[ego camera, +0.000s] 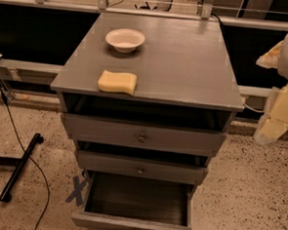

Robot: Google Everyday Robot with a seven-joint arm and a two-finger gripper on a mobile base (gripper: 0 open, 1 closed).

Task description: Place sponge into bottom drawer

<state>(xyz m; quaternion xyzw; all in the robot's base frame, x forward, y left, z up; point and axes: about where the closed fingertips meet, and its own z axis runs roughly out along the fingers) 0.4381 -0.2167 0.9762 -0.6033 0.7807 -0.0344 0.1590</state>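
The pale yellow sponge (117, 82) lies on the grey cabinet top (186, 61), near its front left edge. The bottom drawer (138, 199) is pulled out, and its dark interior shows nothing inside. My gripper (273, 126) hangs at the right edge of the view, beside the cabinet's right side, level with the top and well apart from the sponge. It holds nothing that I can see.
A round cream-white bowl (125, 39) stands on the cabinet top behind the sponge. The two upper drawers (141, 136) with small round knobs stand slightly out. A black stand leg and cable (18, 165) lie on the speckled floor to the left. A grey X (77, 188) is taped by the drawer.
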